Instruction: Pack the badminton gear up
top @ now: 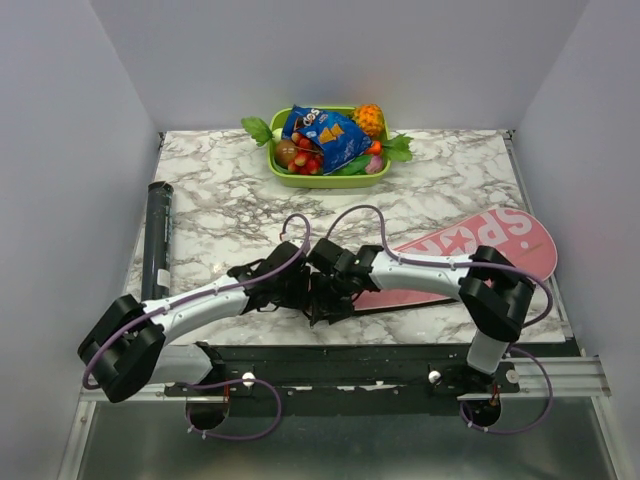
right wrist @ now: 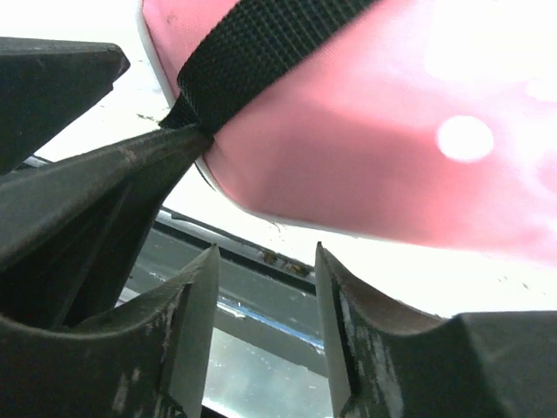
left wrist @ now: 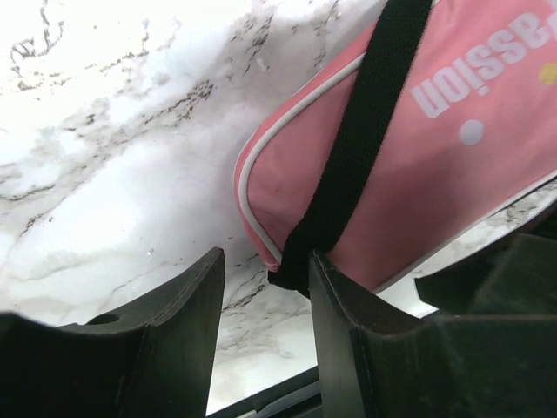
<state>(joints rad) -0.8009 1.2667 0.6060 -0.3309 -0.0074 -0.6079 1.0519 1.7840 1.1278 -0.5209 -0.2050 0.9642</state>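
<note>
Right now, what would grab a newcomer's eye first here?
The pink bag lettered SPORT on the table's right side, with the left gripper and right gripper both open at its narrow strapped end. A green tray of toy fruit sits at the far edge; a black tube lies along the left.

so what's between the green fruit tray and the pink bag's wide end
Only bare marble tabletop lies between the green plastic tray and the wide end of the pink racket-shaped fabric bag, seen in the top view.
</note>
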